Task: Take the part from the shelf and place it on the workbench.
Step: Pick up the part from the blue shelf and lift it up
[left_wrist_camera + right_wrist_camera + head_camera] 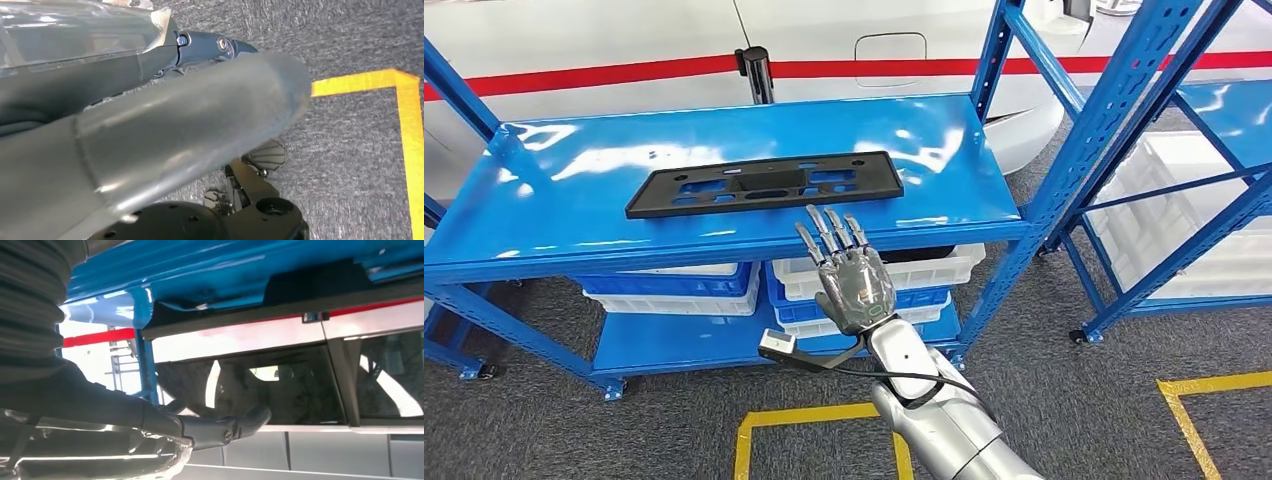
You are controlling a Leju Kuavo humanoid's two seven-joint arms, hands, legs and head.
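Flat black plastic rectangular part with cut-outs (764,184): lying lengthwise on the glossy blue metal shelf (944,150), top level. Right hand (852,283): raised at the shelf's front edge just short of the part, fingers straight and spread, holding nothing (palm away from camera). Left hand: state cannot be told. White and blue plastic bins (879,285): lower level.

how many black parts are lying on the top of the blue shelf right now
1. A flat black part lies lengthwise on the blue shelf top, just beyond the right hand. Nothing else sits on that surface.
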